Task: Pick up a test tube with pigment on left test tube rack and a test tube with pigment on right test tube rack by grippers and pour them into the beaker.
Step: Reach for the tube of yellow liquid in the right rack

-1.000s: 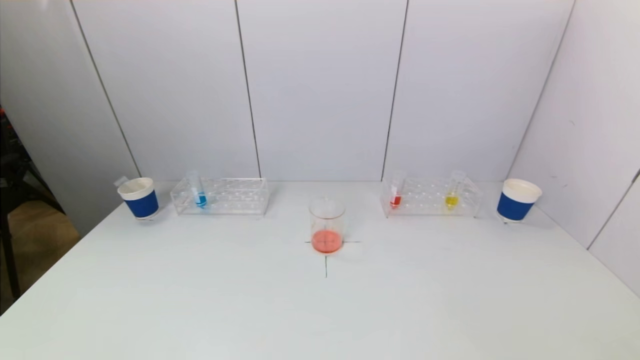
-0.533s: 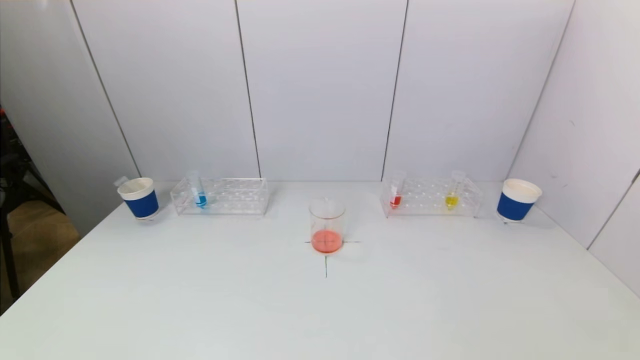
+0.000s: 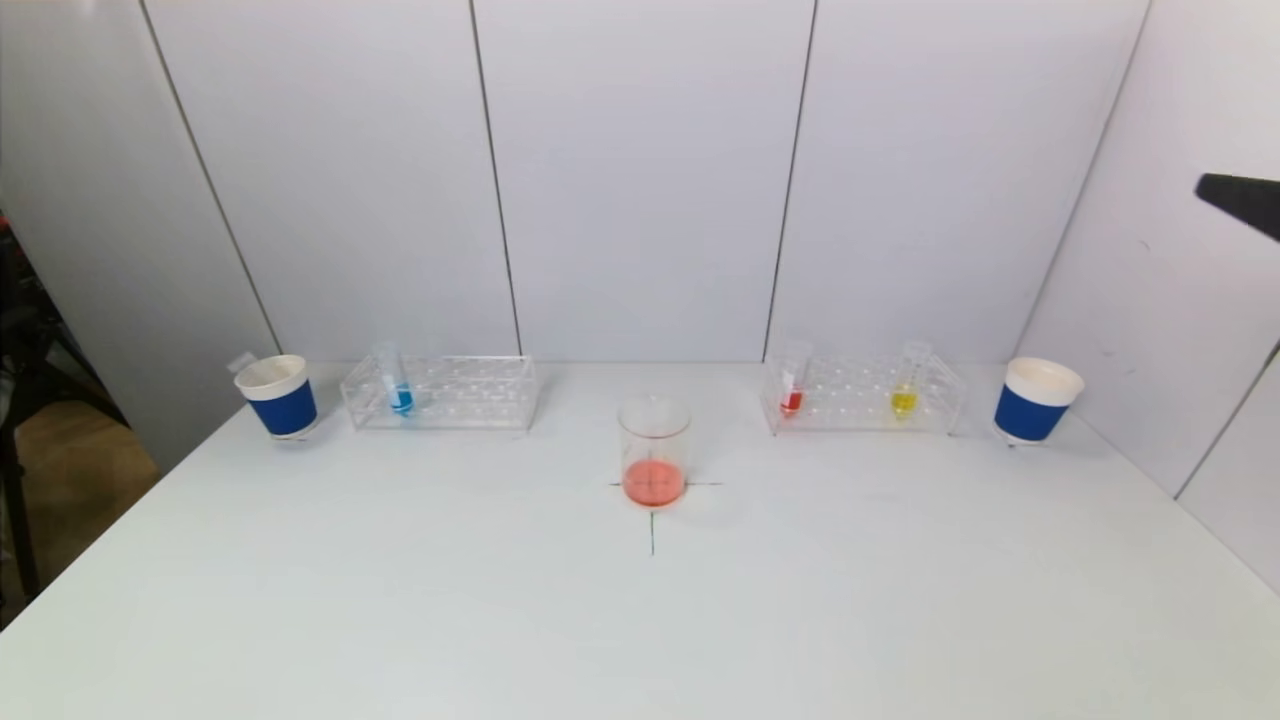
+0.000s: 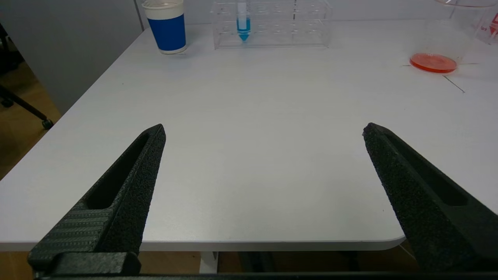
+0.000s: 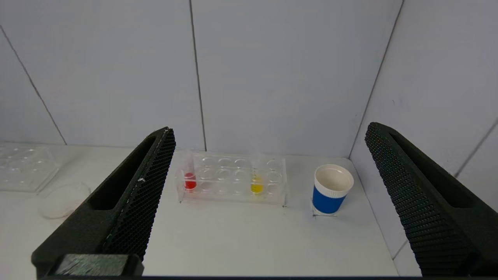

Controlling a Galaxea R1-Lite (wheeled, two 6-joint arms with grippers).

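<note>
The left test tube rack holds one tube of blue pigment. In the right test tube rack stand a tube of red pigment and one of yellow pigment. The glass beaker, with orange-red liquid at its bottom, sits on a cross mark between them. My left gripper hangs open and empty over the table's near left edge, far from the blue tube. My right gripper is open and empty, raised high and facing the right rack. One of its fingers shows at the head view's right edge.
A blue-and-white paper cup stands left of the left rack. A matching cup stands right of the right rack, close to the side wall. White panels wall off the back and right. The table's front half is bare.
A black finger of my right gripper has come into the head view high at the right edge. The racks, tubes, beaker and cups have not moved.
</note>
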